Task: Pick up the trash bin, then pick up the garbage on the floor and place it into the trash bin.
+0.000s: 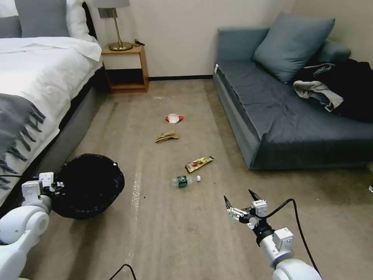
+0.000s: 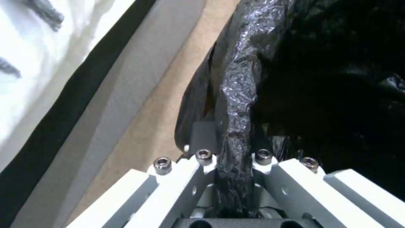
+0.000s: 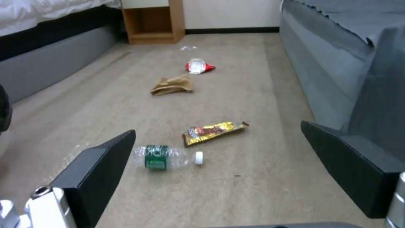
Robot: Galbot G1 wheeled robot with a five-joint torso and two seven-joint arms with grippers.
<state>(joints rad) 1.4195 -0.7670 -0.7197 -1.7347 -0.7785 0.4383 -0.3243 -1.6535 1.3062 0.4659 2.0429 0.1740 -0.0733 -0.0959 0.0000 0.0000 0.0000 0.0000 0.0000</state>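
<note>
Our left pincer [image 2: 230,158] is clenched on the rim of the trash bin [image 1: 91,184], with the crinkled black bag [image 2: 238,95] squeezed between its fingers. We see the bin low on our left, right beside the bed [image 1: 35,89], and we cannot tell if it is off the floor [image 1: 175,233] or not. Our right pincer [image 1: 237,199] hangs over the floor with its fingers spread wide and nothing in them.

We think the bin step is done or nearly done, and the garbage step is starting. The bottle [image 1: 185,181] lies nearest to our right pincer, so it looks like the first pick. To get it, our right pincer must go down and forward, then close around the bottle's middle. It is round and may roll.

We count one bin. We count four bits of garbage, all on the floor: one bottle, one yellow-brown wrapper [image 1: 199,163] just past it, one crumpled tan paper [image 1: 167,136], and one red-and-white packet [image 1: 174,118] farthest away.
</note>
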